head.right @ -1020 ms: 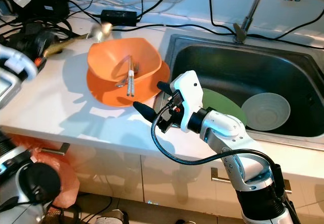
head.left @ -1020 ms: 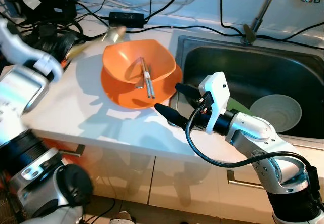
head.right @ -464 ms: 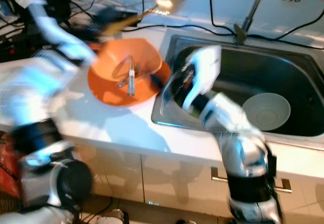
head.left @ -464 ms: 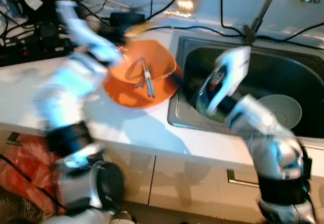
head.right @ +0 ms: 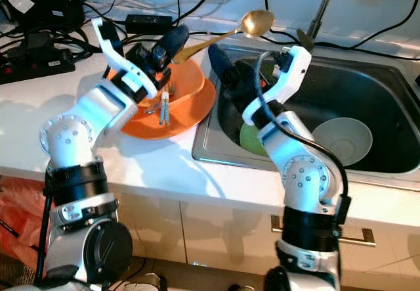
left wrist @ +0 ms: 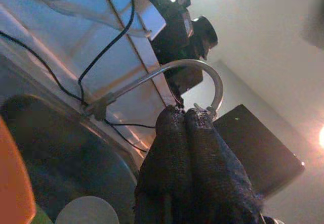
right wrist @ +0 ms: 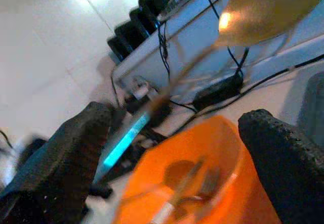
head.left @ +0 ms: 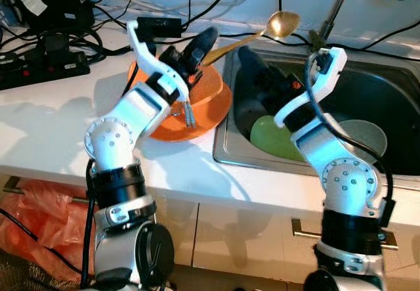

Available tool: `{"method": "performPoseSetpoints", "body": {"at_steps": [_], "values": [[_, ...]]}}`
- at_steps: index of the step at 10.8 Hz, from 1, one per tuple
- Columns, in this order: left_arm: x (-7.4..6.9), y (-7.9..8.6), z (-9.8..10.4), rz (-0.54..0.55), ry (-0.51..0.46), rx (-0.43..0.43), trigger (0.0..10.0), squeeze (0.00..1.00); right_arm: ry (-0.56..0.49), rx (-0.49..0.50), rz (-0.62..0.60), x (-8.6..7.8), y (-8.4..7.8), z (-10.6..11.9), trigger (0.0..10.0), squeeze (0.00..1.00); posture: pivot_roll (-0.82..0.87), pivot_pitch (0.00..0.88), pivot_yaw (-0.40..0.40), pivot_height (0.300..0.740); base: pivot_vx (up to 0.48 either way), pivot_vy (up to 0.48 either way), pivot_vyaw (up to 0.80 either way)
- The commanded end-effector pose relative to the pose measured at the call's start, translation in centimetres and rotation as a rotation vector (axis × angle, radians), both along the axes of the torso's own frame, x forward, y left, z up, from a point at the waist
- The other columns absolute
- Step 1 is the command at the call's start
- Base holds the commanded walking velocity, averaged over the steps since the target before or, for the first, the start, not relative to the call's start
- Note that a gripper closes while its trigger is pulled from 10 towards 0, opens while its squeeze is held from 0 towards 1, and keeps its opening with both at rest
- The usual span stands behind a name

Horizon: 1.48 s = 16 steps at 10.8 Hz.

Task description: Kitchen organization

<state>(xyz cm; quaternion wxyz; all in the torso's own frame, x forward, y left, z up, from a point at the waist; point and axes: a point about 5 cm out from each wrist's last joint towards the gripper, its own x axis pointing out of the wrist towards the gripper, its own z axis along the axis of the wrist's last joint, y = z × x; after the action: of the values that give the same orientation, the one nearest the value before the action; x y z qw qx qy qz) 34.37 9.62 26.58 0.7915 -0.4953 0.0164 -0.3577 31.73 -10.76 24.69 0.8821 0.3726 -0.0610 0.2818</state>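
My left gripper (head.left: pixel 197 44) is raised over the orange bowl (head.left: pixel 213 84) and shut on the handle of a gold spoon (head.left: pixel 283 23), whose bowl end points toward the sink (head.left: pixel 394 81). In the left wrist view its fingertips (left wrist: pixel 174 133) press together. The orange bowl sits on an orange plate (head.left: pixel 210 110) and holds chopsticks (head.left: pixel 189 115). My right gripper (head.left: pixel 252 74) hangs open over the sink's left edge, just below the spoon. The right wrist view looks past both fingers (right wrist: pixel 66 153) at the spoon (right wrist: pixel 263 6) and the bowl (right wrist: pixel 202 183).
A green plate (head.left: pixel 272 140) and a white bowl (head.left: pixel 369 136) lie in the sink. The faucet (head.left: pixel 338 8) rises behind it. Power strips and black cables (head.left: pixel 46 61) crowd the back left of the white counter (head.left: pixel 39 127). A red bag (head.left: pixel 33 205) sits below.
My left arm has swung from the counter's left up over the orange bowl, carrying the spoon toward the sink. My right arm has risen from the counter's front edge to the sink's left side.
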Motion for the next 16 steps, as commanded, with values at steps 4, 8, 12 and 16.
{"method": "performPoseSetpoints", "body": {"at_steps": [4,8,12,16], "values": [[-1.2,-3.5,-1.8,-0.128,0.049,-0.091,0.0,0.0,-0.003,0.101,0.015,0.6,0.2,1.6,10.0,0.0,0.09,0.08,-0.043,0.74,0.0,0.0,0.0],[-1.5,-4.0,-1.7,-0.143,0.044,-0.109,0.0,0.0,0.054,0.142,0.033,1.1,1.0,1.3,0.0,0.0,0.09,0.081,-0.056,0.74,0.0,0.0,0.0],[-1.7,-4.5,-1.8,-0.156,0.046,-0.116,0.0,0.0,0.123,0.19,0.017,1.8,0.9,0.6,0.0,0.0,0.09,0.08,-0.063,0.74,0.0,0.0,0.0],[-1.8,-4.7,-1.9,-0.168,0.047,-0.123,0.0,0.0,0.177,0.234,0.052,2.3,1.3,0.1,0.0,0.0,0.09,0.076,-0.07,0.74,0.0,0.0,0.0]]}}
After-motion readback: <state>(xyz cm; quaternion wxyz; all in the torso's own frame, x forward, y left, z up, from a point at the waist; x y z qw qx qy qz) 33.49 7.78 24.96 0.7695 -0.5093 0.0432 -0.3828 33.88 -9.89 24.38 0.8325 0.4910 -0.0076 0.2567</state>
